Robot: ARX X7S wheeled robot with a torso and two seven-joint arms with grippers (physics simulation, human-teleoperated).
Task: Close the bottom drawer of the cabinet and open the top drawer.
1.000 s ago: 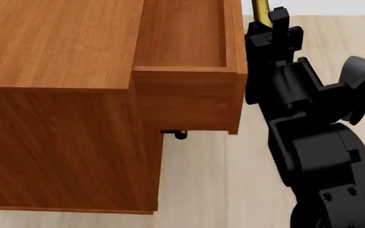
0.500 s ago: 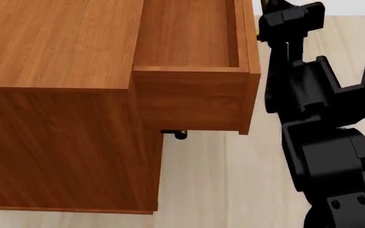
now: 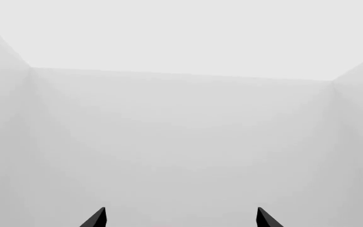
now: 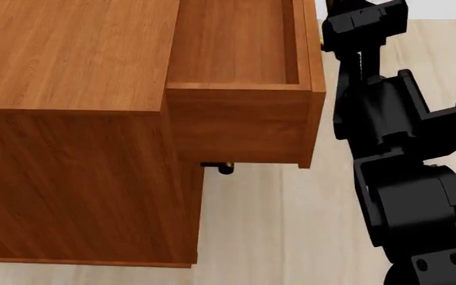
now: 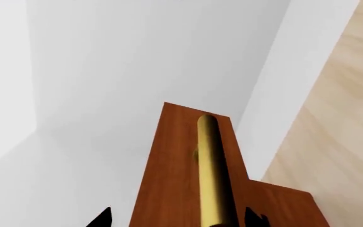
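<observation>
Your top drawer (image 4: 236, 53) sits in the upper middle of the head view, pulled well out from the cabinet (image 4: 69, 119), its empty box open to the camera. Its front panel runs up the frame's right of centre, and your right hand (image 4: 341, 9) is at the top edge just beside that panel.

In the right wrist view the brass handle (image 5: 211, 170) runs lengthwise up the middle of the frame, between the two dark fingertips (image 5: 102, 218) at the bottom. So the bar lies along the gap, the fingers straddling it. Whether they press on it or stand slightly off, you cannot tell from here.

The right forearm rises from the lower right, wrist bent toward the drawer front. Your left hand (image 3: 180, 220) faces blank wall, fingers wide apart, holding nothing. A small brass end (image 4: 225, 168) peeks out below the drawer.
</observation>
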